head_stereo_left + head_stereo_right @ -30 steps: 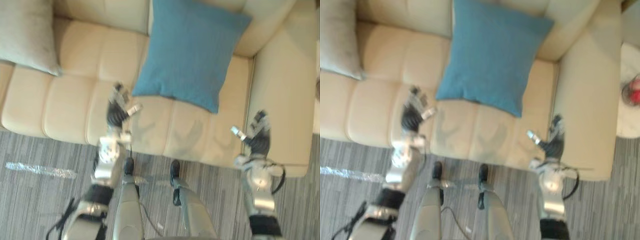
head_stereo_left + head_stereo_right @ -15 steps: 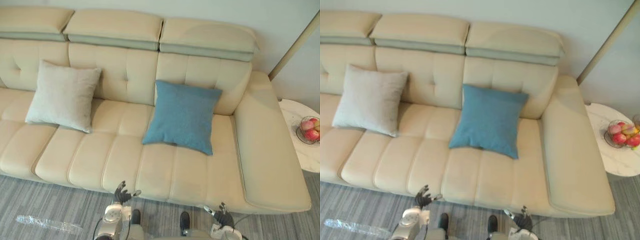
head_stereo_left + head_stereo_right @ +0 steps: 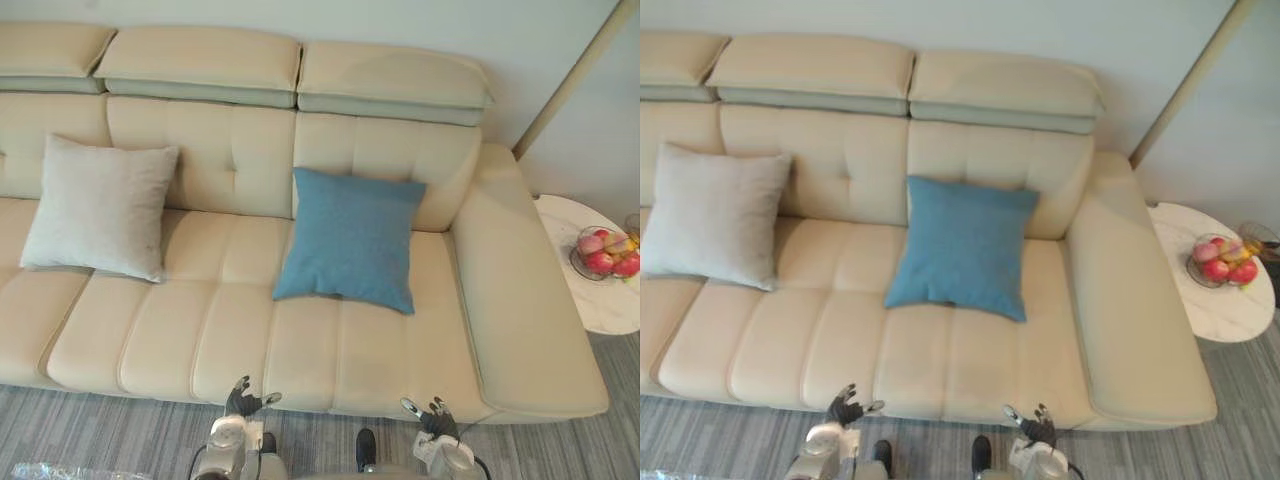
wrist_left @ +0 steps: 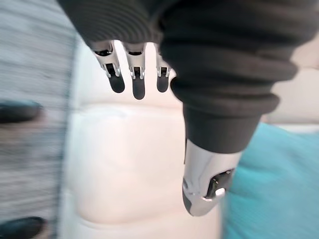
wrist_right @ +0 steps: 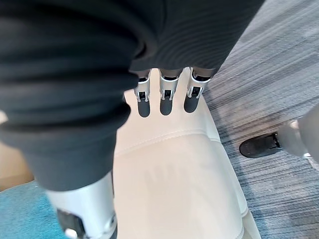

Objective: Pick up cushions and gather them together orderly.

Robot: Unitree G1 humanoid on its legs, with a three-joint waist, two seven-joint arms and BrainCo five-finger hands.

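- Cushions sit well apart: blue cushion (image 3: 348, 240) near the right end of the sofa (image 3: 520, 300), grey cushion (image 3: 98, 207) toward its left end, both leaning back.
- Left robot hand (image 3: 243, 400) and right robot hand (image 3: 432, 416) hover by the sofa's front edge, fingers loose, both empty.
- Risk imo: floppy cushion slips from a one-handed pinch, or lands crooked.

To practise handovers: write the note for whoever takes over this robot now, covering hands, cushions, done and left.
Left hand: open, empty, at the front edge of the sofa.
Right hand: open, empty, same edge, further right.
Blue cushion: against the backrest, right seat.
Grey cushion: against the backrest, far left, apart.
Done: nothing gathered.
Left: carry one beside the other, neatly.
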